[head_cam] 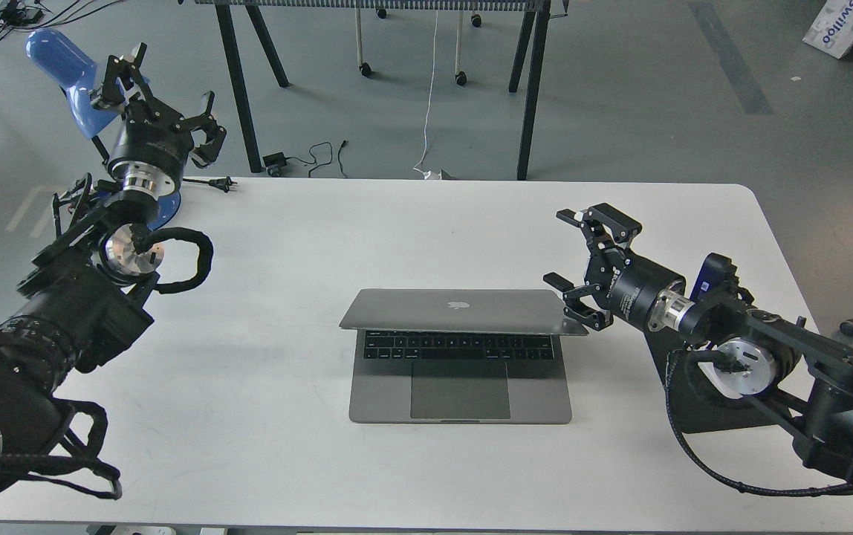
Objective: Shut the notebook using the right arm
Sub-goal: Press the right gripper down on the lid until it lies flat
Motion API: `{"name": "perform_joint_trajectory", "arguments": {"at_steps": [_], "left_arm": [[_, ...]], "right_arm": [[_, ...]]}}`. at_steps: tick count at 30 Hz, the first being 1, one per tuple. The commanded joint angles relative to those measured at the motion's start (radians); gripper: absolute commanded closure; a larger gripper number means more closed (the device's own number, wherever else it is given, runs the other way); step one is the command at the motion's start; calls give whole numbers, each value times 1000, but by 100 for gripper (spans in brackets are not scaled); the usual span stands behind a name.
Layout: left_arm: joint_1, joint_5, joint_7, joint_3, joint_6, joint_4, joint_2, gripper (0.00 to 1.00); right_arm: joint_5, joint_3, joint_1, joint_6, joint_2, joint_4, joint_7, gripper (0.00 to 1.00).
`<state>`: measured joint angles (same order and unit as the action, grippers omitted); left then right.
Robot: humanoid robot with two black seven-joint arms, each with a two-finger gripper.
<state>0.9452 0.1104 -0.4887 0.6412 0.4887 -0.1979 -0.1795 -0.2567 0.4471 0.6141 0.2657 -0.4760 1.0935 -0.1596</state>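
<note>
resting well off to the left, the left arm takes no part in this step; its gripper, the left gripper, hangs past the far left corner of the white table with its fingers spread and nothing between them, in front of a blue lamp. moving toward the middle, the notebook sits on the table near the front centre, base flat, keyboard and trackpad facing the robot. its lid is tipped far forward over the keys, apple logo up, only partly shut, with a gap open above the keyboard. further right, the right arm reaches in from the right edge over a black mousepad, and the right gripper is at the lid's right far corner. its fingers are splayed open, not clamped on anything; the lower fingertip seems to touch the lid's corner, though contact is hard to confirm. by my reading the closing push is midway. the next move calls for pressing the lid down and forward until it meets the base, gently, without letting the fingers slip off the corner or shove the notebook sideways.
</note>
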Motion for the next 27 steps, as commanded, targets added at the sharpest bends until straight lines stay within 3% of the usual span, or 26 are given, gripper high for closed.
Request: {"name": "perform_joint_trajectory", "arguments": {"at_steps": [1, 27], "left_arm": [[0, 0, 0, 0, 0, 0, -2, 0], [0, 0, 0, 0, 0, 0, -2, 0]], "right_arm": [[-12, -51, -4, -2, 7, -3, -2, 0], [-121, -193, -5, -59, 59, -47, 3, 0]]}}
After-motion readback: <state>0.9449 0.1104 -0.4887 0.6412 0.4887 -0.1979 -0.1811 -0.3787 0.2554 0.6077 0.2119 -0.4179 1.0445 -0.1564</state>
